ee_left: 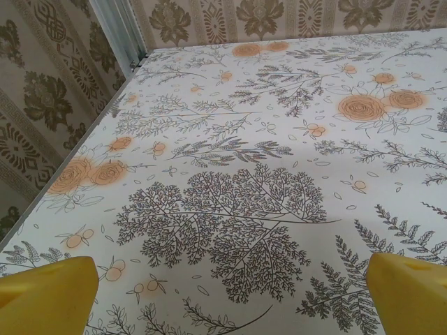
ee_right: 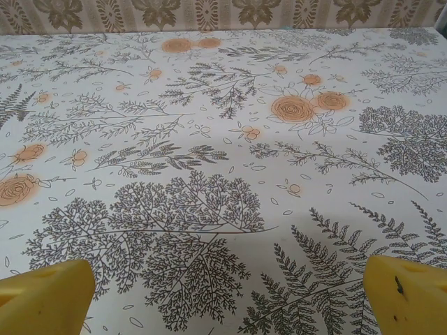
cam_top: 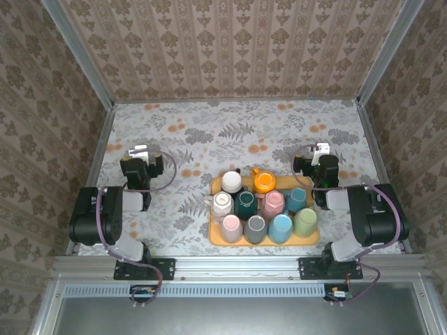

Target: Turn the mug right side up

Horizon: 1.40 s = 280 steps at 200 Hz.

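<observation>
1. Top external view: the mugs [cam_top: 273, 204] crowd the yellow tray [cam_top: 214, 234] on the counter [cam_top: 209, 132], nearer the right arm [cam_top: 370, 216]; which one's upside down, I can't tell.
2. Left gripper [ee_left: 230, 289] spread wide, empty, parked aside.
3. Right gripper [ee_right: 227, 293] also spread, empty, ready to reach.

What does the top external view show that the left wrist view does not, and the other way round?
Top external view: a rectangular orange-yellow tray packed with coloured mugs, and both black robot arms, the left arm and the right arm. Left wrist view: a close look at two yellow fingers, set wide apart with nothing between them. Shared: the floral tablecloth and the brown patterned wall.
</observation>
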Available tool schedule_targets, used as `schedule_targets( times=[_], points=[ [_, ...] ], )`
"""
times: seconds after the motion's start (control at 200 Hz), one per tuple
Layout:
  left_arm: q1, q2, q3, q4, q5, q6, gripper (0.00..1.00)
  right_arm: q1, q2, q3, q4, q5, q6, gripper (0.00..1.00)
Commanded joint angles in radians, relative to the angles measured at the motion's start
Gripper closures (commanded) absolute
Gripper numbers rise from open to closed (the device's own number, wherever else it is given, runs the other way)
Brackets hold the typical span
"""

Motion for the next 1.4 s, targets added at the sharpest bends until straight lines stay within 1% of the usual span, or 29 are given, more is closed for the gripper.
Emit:
schedule_targets(
  times=[0.0,0.12,0.225,0.345,0.79,0.815,0.85,0.925,0.98,1.03,1.06,1.115,1.16,1.24,1.32,1.35,1.395],
  points=[
    [0.006,-0.010,-0.006,0.006,0.013,0.005,0.00,-0.002,-0.005,0.023,0.001,-0.018,0.002,0.00],
    [0.004,-0.009,-0.003,0.003,0.018,0.009,0.00,-0.002,-0.005,0.023,0.002,-0.018,0.002,0.00],
    [0.005,-0.010,0.003,-0.011,0.069,0.024,0.00,-0.001,-0.005,0.022,0.003,-0.018,0.002,0.00],
    [0.010,-0.010,0.006,-0.017,0.082,0.023,0.00,-0.002,-0.005,0.022,0.004,-0.018,0.002,0.00],
    [0.011,-0.017,0.001,-0.014,0.088,0.025,0.00,-0.010,-0.015,0.008,0.023,-0.032,0.011,0.00],
    [0.010,-0.026,-0.001,-0.012,0.086,0.026,0.00,-0.009,-0.024,0.014,0.011,-0.022,0.015,0.00],
    [0.007,-0.051,-0.005,-0.024,0.075,0.029,0.00,-0.008,-0.063,0.037,-0.066,0.000,0.020,0.00],
    [-0.005,-0.144,0.011,-0.133,0.046,0.033,0.00,-0.004,-0.197,0.124,-0.308,0.047,0.031,0.00],
    [-0.019,-0.225,0.042,-0.245,-0.002,0.032,0.00,-0.004,-0.268,0.184,-0.421,0.076,0.045,0.00],
    [-0.038,-0.296,0.078,-0.318,-0.069,0.012,0.00,0.000,-0.332,0.224,-0.487,0.094,0.050,0.00],
    [-0.047,-0.341,0.107,-0.372,-0.086,-0.010,0.00,0.007,-0.367,0.247,-0.518,0.106,0.060,0.00],
    [-0.065,-0.412,0.167,-0.465,-0.064,-0.042,0.00,0.030,-0.424,0.270,-0.536,0.114,0.083,0.00],
    [-0.095,-0.466,0.221,-0.543,-0.057,-0.071,0.00,0.073,-0.463,0.292,-0.559,0.114,0.099,0.00],
    [-0.193,-0.548,0.324,-0.719,-0.082,-0.119,0.00,0.207,-0.519,0.339,-0.621,0.125,0.103,0.00],
    [-0.327,-0.620,0.400,-0.886,-0.051,-0.120,0.00,0.364,-0.561,0.403,-0.733,0.115,0.106,0.00],
    [-0.390,-0.638,0.426,-0.961,-0.083,-0.129,0.00,0.419,-0.573,0.428,-0.797,0.116,0.115,0.00],
    [-0.495,-0.660,0.466,-1.073,-0.179,-0.165,0.00,0.492,-0.591,0.467,-0.894,0.123,0.143,0.00]
  ],
)
